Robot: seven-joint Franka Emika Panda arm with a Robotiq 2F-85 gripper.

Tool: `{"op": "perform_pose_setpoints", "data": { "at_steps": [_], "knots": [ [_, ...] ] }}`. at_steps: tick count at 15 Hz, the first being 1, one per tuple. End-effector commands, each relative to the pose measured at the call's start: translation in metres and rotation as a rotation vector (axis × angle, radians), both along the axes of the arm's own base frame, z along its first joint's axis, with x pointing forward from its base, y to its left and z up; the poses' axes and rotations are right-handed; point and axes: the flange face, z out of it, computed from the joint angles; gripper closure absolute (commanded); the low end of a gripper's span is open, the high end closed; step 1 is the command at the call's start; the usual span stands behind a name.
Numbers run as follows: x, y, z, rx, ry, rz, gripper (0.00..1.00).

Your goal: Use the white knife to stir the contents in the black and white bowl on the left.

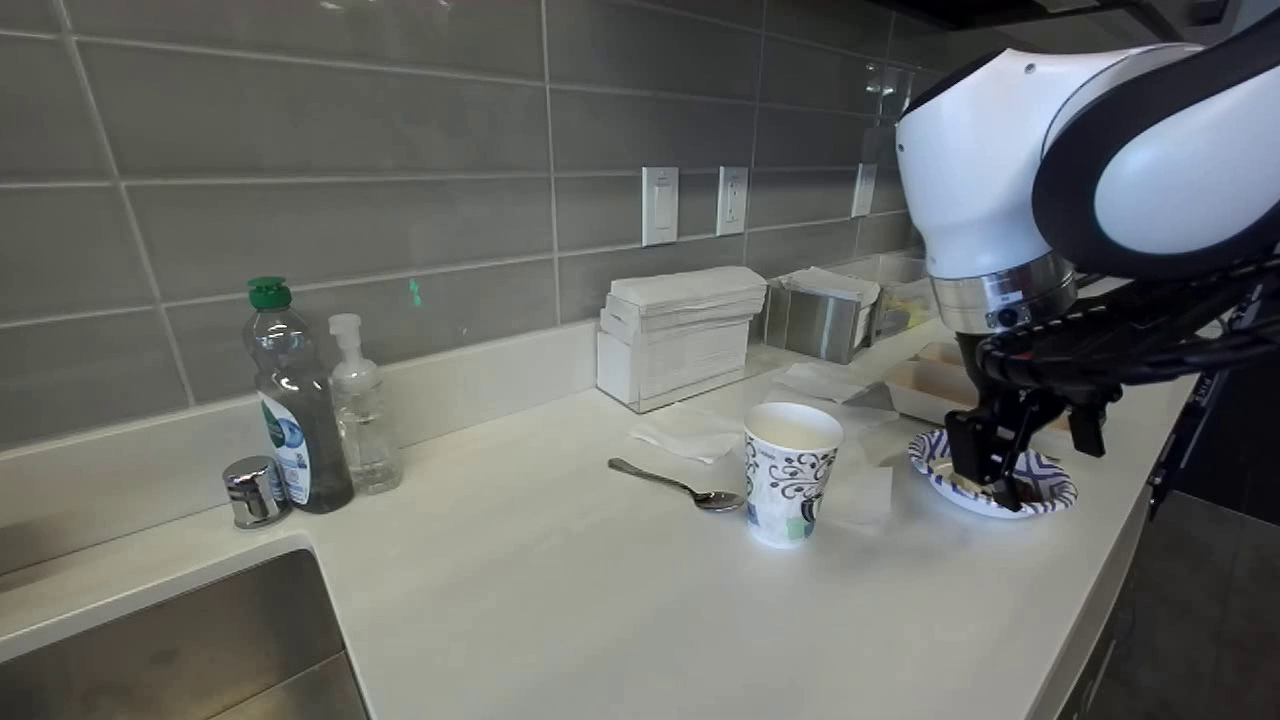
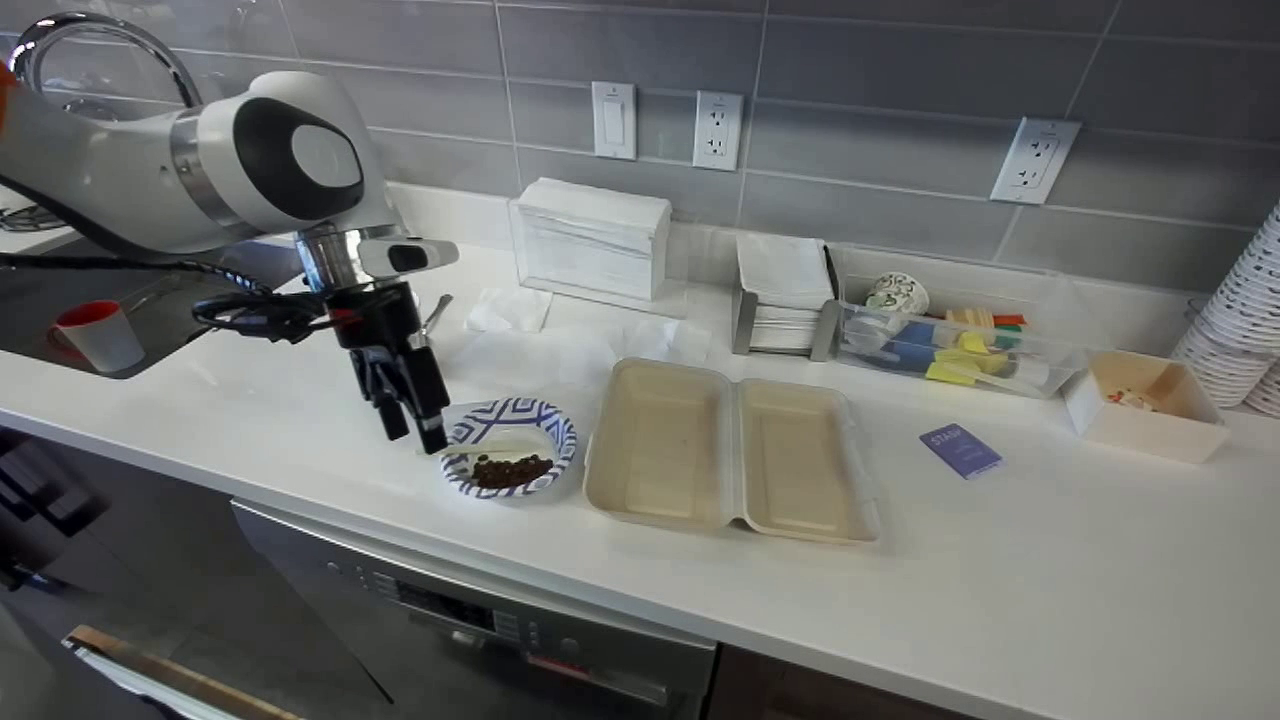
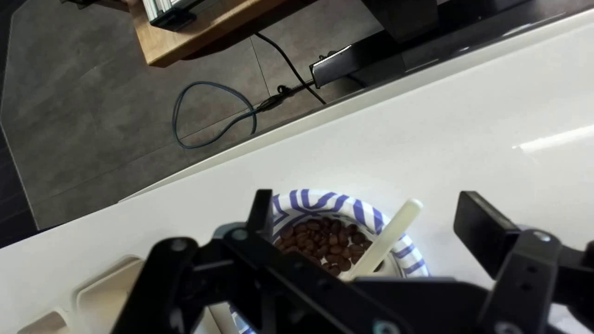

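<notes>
Knife (image 3: pixel 385 237) is seen lying aslant in the bowl (image 2: pixel 565 430), its pale handle carried across the rim and its end jutting out above the desk (image 2: pixel 1000 580). Dark brown beans (image 3: pixel 325 243) are held in the bowl beside it; the inner end of the knife is hidden in the wrist view. The fingers (image 3: pixel 482 227) are spread well apart, the handle's end is shown between them, and nothing is being grasped.

The knife is judged to be thin plastic: very light, fairly stiff though able to flex, and smooth enough to swivel if pinched lightly. Hold is best taken across the handle, outside the rim, so that the inner end is left free for stirring. The bowl looks like coated paper and may be nudged or tipped by a firm push, and beans could be swept over the rim.

On the purple packet (image 2: pixel 960 450) what appears to be "STASH" can be read. Any lettering on the bottle (image 1: pixel 298 410) label is too small to be made out, and on the cup (image 1: pixel 790 475) only a scroll pattern is clear.
</notes>
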Motion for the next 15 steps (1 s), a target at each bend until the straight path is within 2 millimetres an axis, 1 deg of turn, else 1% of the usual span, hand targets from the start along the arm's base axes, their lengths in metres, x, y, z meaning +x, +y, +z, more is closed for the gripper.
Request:
{"op": "perform_pose_setpoints", "data": {
  "at_steps": [1, 2, 3, 5, 6, 7, 8, 9, 10, 11, 13, 14, 15],
  "knots": [
    [0.01, 0.005, -0.018, 0.01, -0.016, -0.046, 0.0],
    [0.012, 0.005, -0.022, 0.004, -0.025, -0.051, 0.0],
    [0.013, 0.005, -0.025, 0.003, -0.026, -0.059, 0.09],
    [0.017, 0.004, -0.031, -0.002, -0.03, -0.071, 0.18],
    [0.018, 0.004, -0.033, 0.001, -0.031, -0.078, 0.25],
    [0.019, 0.003, -0.035, -0.001, -0.031, -0.082, 0.27],
    [0.02, 0.003, -0.036, 0.0, -0.028, -0.087, 0.37],
    [0.021, 0.002, -0.036, -0.004, -0.028, -0.091, 0.4],
    [0.023, 0.002, -0.037, -0.007, -0.029, -0.092, 0.47],
    [0.024, 0.002, -0.036, -0.007, -0.031, -0.092, 0.58],
    [0.027, 0.001, -0.034, -0.011, -0.037, -0.093, 0.62],
    [0.029, 0.001, -0.032, -0.013, -0.041, -0.091, 0.67],
    [0.03, 0.001, -0.031, -0.014, -0.046, -0.092, 0.66]
  ]
}}
